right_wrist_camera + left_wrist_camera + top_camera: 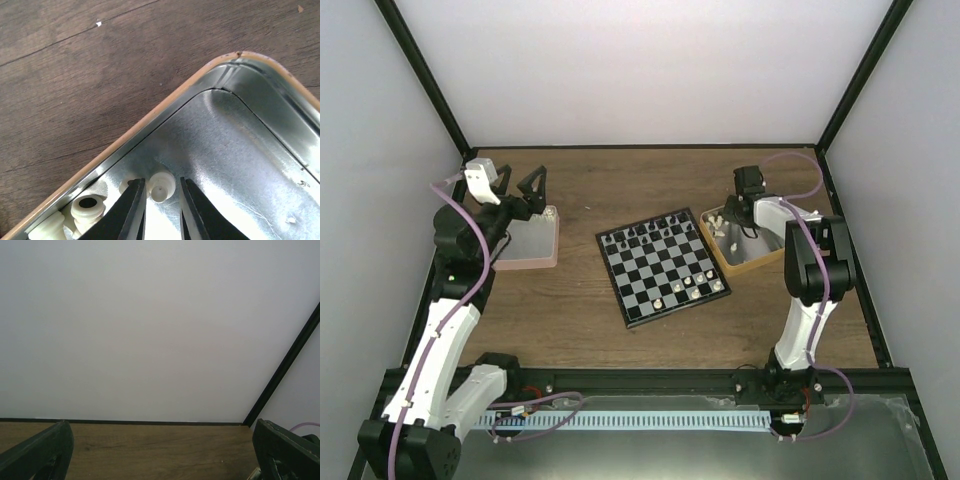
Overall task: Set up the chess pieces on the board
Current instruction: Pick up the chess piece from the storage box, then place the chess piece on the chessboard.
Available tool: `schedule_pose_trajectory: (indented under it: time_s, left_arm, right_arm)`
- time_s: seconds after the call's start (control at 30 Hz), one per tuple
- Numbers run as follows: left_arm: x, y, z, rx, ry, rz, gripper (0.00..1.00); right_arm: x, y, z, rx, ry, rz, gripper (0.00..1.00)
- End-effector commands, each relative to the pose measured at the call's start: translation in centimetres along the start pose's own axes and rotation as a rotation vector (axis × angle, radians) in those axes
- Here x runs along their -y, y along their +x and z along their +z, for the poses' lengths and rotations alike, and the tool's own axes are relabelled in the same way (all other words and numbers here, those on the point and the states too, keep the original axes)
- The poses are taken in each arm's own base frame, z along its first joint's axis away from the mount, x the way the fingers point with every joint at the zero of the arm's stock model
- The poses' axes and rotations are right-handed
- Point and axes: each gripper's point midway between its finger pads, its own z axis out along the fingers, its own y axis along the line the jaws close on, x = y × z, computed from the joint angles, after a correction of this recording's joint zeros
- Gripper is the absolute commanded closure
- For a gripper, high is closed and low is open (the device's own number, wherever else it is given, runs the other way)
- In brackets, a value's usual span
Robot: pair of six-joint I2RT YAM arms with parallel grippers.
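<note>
Board (663, 265) — black and pale grey checks, black border | chess pieces (162, 186) cream-white | tray (235, 150) orange-tan rim, silvery inside | other tray (532, 262) pink | tabletop (620, 180) — brown woodgrain

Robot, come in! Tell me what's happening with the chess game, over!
Left gripper open, empty. Right gripper straddling one cream-white plastic chess piece in orange-tan metal tray, grip unclear. Black-and-grey checked board partly set. Nothing blocking.

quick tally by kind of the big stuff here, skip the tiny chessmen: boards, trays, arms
chessboard: 1
trays: 2, pink tray and orange-tan tray
robot arms: 2, left arm and right arm
total: 5
</note>
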Motion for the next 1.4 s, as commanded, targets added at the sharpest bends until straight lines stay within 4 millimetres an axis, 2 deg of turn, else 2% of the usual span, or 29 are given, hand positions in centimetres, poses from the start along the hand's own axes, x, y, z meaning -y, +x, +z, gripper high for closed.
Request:
schedule_pose_trajectory:
  time_s: [0.0, 0.2, 0.5, 0.6, 0.73, 0.9, 1.07, 1.2, 1.37]
  left_arm:
    - [0.1, -0.4, 0.0, 0.014, 0.002, 0.022, 0.00]
    - [0.1, -0.4, 0.1, 0.013, 0.002, 0.022, 0.00]
    - [0.1, -0.4, 0.0, 0.014, 0.001, 0.025, 0.00]
    - [0.0, -0.4, 0.0, 0.013, 0.000, 0.025, 0.00]
    - [0.1, -0.5, 0.0, 0.015, 0.001, 0.026, 0.00]
    - [0.1, -0.5, -0.1, 0.017, 0.002, 0.024, 0.00]
    - [0.2, -0.6, -0.1, 0.018, 0.007, 0.024, 0.00]
    - [0.3, -0.8, -0.2, 0.024, 0.008, 0.025, 0.00]
    - [0.6, -1.3, -0.6, 0.041, 0.012, 0.031, 0.00]
  right_arm:
    - [-0.4, -1.9, 0.1, 0.039, -0.017, -0.008, 0.80]
    - [0.1, -1.5, 0.9, 0.037, 0.008, -0.024, 0.86]
    - [0.2, -1.3, 1.7, 0.040, 0.014, -0.040, 0.87]
    - [0.3, -1.1, 1.7, 0.037, 0.017, -0.041, 0.93]
    - [0.8, -1.1, 1.1, 0.047, 0.035, -0.030, 0.95]
    - [1.3, -1.7, -1.3, 0.079, 0.060, -0.004, 0.95]
    - [0.0, -1.7, -4.8, 0.110, 0.029, -0.016, 0.94]
    - [-2.1, -0.3, -7.6, 0.112, -0.021, -0.049, 0.94]
    - [-5.4, 2.9, -11.5, 0.095, -0.111, -0.100, 0.94]
